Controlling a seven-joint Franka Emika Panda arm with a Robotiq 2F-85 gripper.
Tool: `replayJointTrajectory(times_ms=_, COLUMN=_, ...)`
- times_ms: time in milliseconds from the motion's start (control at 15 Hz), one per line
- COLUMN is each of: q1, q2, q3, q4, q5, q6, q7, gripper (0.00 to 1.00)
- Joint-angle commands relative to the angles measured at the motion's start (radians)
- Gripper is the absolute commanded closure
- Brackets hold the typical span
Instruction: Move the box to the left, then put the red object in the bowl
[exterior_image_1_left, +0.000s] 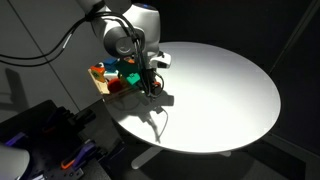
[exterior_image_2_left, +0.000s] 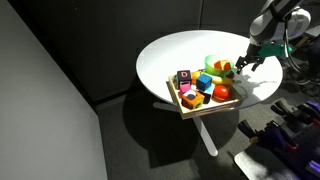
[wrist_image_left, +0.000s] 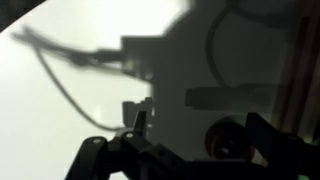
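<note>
Counter (exterior_image_2_left: 170, 55): white round top, dark room
Fingers (exterior_image_2_left: 241, 66): mine spread, poised to grasp
Box (exterior_image_2_left: 212, 107): just beside them

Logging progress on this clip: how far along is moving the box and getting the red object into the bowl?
Done: nothing certain; the box sits at the table edge, its shift unconfirmed. In hand: the claw hangs beside the box, near the bowl, its grip empty. Left: the red object lies in the box, not the bowl.
</note>
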Motion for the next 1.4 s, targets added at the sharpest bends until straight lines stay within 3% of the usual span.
replayJointTrajectory(times_ms=0, q1=0.001, q2=0.034, q3=-0.004, q4=0.049, q5=0.01, q6=-0.031, q7=0.001, gripper=0.0)
replayJointTrajectory(times_ms=467, q1=-0.025, q2=0.08, q3=0.045, q4=0.087, q5=0.042, q6=-0.018, q7=-0.055, gripper=0.0)
replayJointTrajectory(times_ms=1333, q1=-0.023, q2=0.131, q3=0.066, q4=0.156, q5=0.035, q6=-0.01, q7=-0.08, gripper=0.0)
